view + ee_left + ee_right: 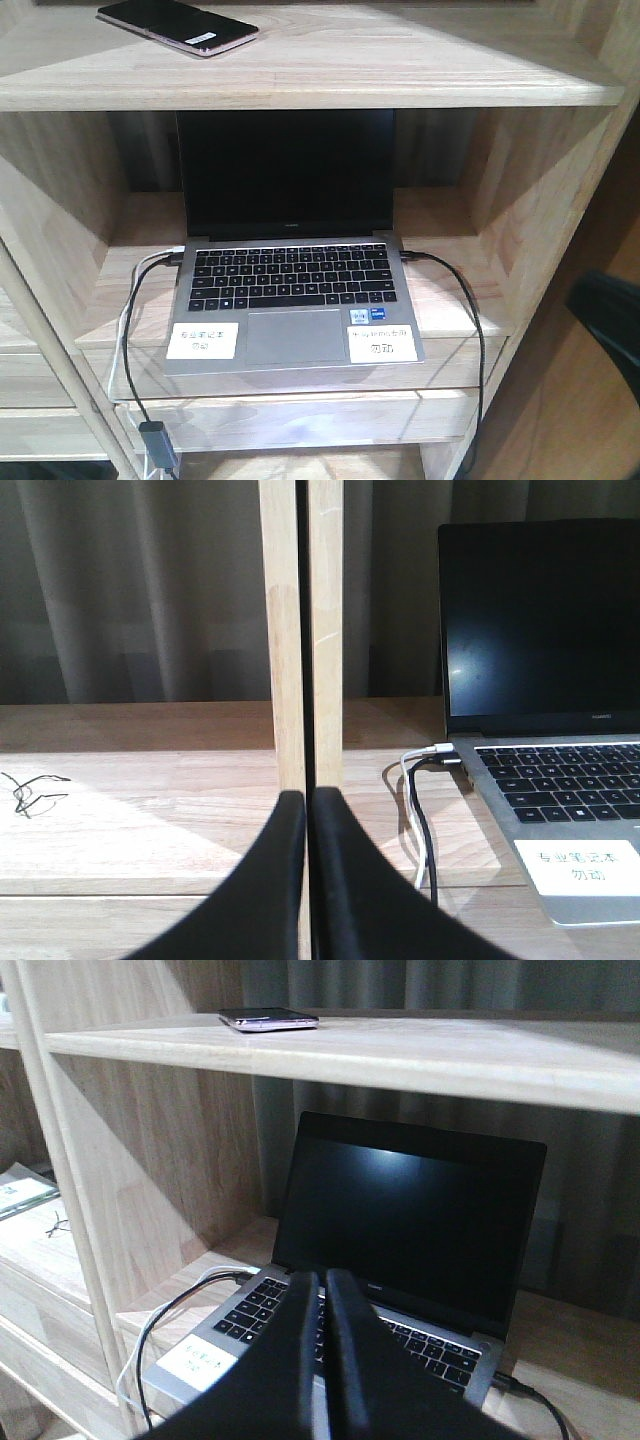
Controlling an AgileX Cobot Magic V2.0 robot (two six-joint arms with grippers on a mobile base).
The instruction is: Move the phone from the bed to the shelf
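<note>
On the shelf's (300, 75) upper plank the phone (178, 25) was laid flat, cut off by the front view's top edge. Both grippers, left (308, 810) and right (322, 1290), were seen pressed together, empty.

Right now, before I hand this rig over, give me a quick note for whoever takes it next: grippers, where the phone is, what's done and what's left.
Left gripper: shut, holding nothing, facing a shelf upright beside the laptop.
Right gripper: shut, holding nothing, in front of the laptop.
Phone: lying flat on the upper plank of the shelf, above the laptop's compartment, near the plank's left end. No gripper is touching it.
Bed: not in view.
Done: the phone is on the shelf and released.
Left: nothing for the placement itself; probably just back both arms away, minding the laptop's cables.
</note>
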